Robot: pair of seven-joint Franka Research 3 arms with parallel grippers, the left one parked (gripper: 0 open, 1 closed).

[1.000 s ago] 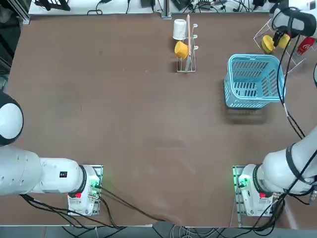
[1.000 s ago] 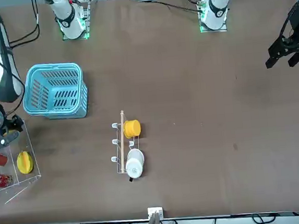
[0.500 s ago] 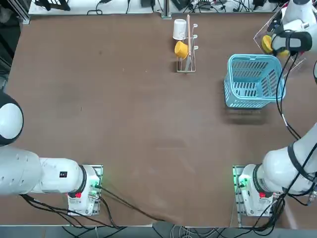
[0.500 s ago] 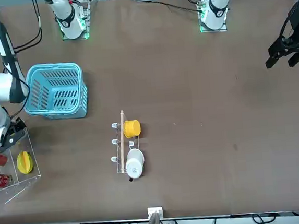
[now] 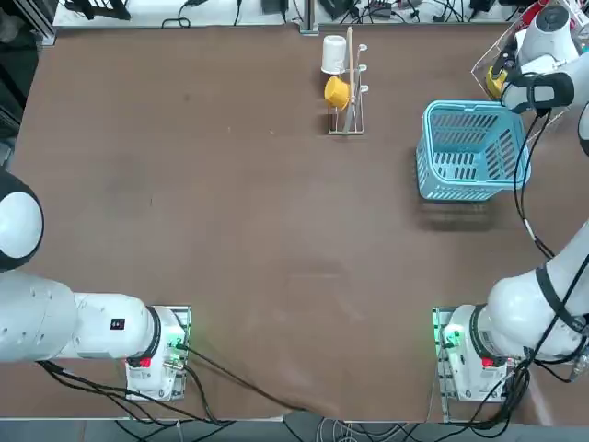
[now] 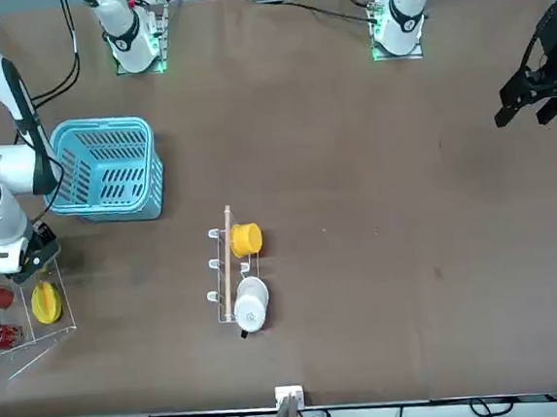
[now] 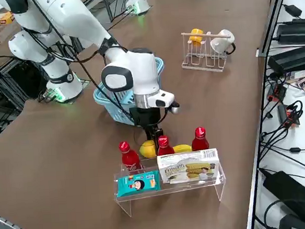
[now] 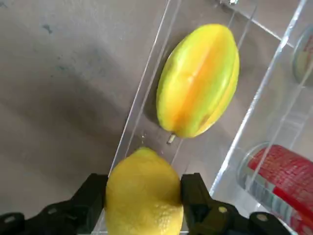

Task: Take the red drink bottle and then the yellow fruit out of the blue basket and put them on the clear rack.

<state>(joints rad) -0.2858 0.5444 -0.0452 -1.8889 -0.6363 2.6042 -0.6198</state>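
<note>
My right gripper (image 8: 143,185) is shut on the yellow fruit (image 8: 142,200), a small lemon, one black finger on each side. In the right side view the gripper (image 7: 155,136) points down at the clear rack's (image 7: 218,180) basket-side edge, with the lemon (image 7: 146,149) low between red bottles. I cannot tell whether it touches the shelf. Three red drink bottles (image 7: 163,145) stand on the rack. The blue basket (image 7: 102,99) sits just behind the arm and looks empty in the top view (image 5: 469,108).
A larger yellow fruit (image 8: 198,81) lies on the rack right beside the lemon. Two flat snack packs (image 7: 189,168) fill the rack's front. The peg stand (image 5: 347,87) holds a white cup and a yellow cup, left of the basket.
The right arm's wrist has swung over the rack's edge nearer the basket. The grip on the lemon is unchanged. Basket and cup stand have not moved.
</note>
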